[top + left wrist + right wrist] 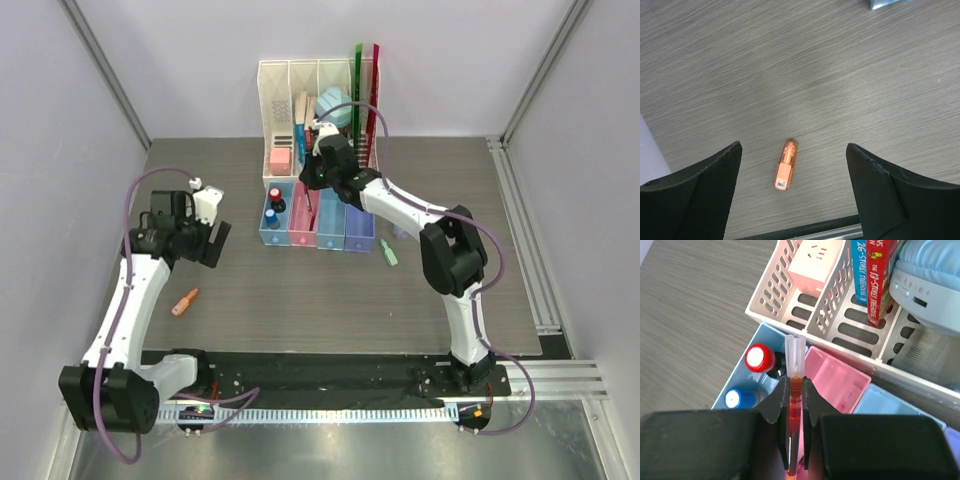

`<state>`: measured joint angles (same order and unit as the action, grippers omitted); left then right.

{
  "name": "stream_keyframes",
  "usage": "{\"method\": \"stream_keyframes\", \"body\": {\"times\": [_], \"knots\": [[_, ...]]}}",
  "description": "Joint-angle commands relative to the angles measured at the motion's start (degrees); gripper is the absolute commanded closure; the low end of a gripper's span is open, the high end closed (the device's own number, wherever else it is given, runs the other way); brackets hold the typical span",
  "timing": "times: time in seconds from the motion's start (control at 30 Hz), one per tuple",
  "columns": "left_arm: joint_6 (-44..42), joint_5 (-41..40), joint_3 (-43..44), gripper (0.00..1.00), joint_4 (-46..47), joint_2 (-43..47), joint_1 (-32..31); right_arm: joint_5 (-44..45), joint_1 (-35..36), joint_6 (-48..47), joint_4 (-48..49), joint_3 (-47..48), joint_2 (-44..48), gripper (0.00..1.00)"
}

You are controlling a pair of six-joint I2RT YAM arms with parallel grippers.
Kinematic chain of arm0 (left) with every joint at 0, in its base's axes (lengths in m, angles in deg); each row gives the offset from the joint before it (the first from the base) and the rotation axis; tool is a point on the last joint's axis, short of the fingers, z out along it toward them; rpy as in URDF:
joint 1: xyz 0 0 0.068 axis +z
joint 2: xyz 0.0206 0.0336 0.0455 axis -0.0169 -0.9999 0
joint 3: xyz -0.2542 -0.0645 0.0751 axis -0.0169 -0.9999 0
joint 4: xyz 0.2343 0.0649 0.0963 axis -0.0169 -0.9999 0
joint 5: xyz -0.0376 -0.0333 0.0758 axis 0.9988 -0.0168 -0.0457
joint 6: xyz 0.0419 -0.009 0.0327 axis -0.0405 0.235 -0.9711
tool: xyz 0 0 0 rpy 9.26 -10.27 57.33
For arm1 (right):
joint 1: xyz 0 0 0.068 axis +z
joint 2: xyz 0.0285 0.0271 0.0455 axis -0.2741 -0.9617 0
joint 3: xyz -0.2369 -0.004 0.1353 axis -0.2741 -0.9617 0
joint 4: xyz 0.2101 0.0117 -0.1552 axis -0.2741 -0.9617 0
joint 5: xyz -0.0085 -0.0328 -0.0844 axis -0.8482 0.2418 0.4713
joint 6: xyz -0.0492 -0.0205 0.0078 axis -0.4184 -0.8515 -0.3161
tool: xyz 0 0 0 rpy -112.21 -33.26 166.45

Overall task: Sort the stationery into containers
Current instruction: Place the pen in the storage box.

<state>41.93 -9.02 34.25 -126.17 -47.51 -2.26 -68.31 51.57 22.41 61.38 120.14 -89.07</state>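
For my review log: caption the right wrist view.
Right gripper shut on a thin dark-red pen with a clear cap, held over the blue plastic bin and pink plastic bin.

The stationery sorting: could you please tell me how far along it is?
Done: the red-capped cylinder and blue-capped cylinder stand in the blue bin. In hand: the right gripper has its fingers shut on a dark-red pen, poised at the pink bin's edge. Left: the orange piece lies on the table under the open left gripper, and the green piece lies by the purple bin.
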Motion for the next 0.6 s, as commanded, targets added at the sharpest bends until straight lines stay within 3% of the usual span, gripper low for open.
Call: {"method": "stream_keyframes", "body": {"times": [0.0, 0.47, 0.57], "knots": [[-3.0, -0.8, -3.1, 0.14, 0.9, 2.7, 1.3, 0.0, 0.0, 1.3, 2.1, 4.8, -3.9, 0.99], [-2.9, -4.2, -5.8, 0.11, 3.5, 1.5, 6.3, 0.2, -0.2, 0.7, 2.8, 2.0, -6.3, 0.99], [-2.0, -6.3, -6.0, 0.11, 4.7, -0.6, 7.9, 0.1, 0.0, 0.6, 2.9, 0.5, -5.6, 0.93]]}}
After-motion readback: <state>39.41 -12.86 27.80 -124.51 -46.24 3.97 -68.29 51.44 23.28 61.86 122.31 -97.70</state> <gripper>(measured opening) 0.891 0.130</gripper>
